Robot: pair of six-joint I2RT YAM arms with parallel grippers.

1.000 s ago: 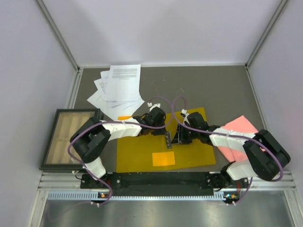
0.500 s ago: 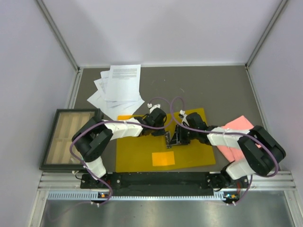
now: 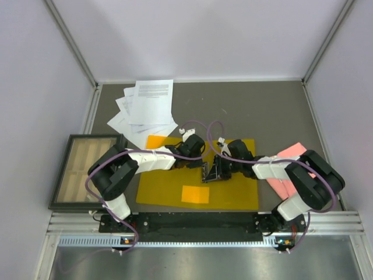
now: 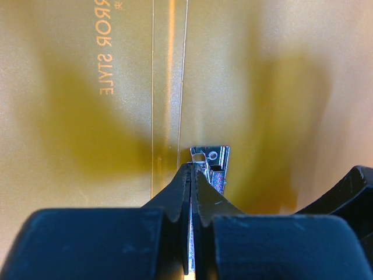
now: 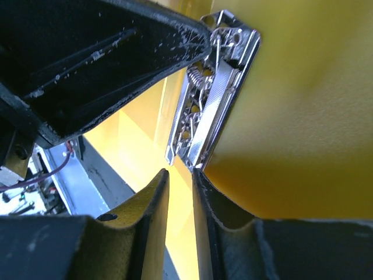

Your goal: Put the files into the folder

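The orange-yellow folder point(image 3: 175, 178) lies open and flat in front of both arm bases, with its metal clip point(image 3: 208, 171) at its middle. The files point(image 3: 145, 108), several loose white printed sheets, lie fanned at the back left, away from both grippers. My left gripper point(image 3: 201, 158) is shut on a thin raised strip of the metal clip point(image 4: 213, 157); its tips point(image 4: 192, 166) pinch it over the folder point(image 4: 262, 87). My right gripper point(image 3: 215, 169) is at the clip's other end point(image 5: 213, 99). Its fingers point(image 5: 179, 172) stand a narrow gap apart with nothing between them.
A pink cloth point(image 3: 289, 169) lies right of the folder, under my right arm. A dark framed tray point(image 3: 81, 169) sits at the left edge. A small orange label point(image 3: 195, 194) is on the folder's near part. Walls close in the sides and back.
The folder has slid left and turned squarer to the table edge. My right gripper has moved left with it, closer to the clip. My left gripper has stayed at the clip.
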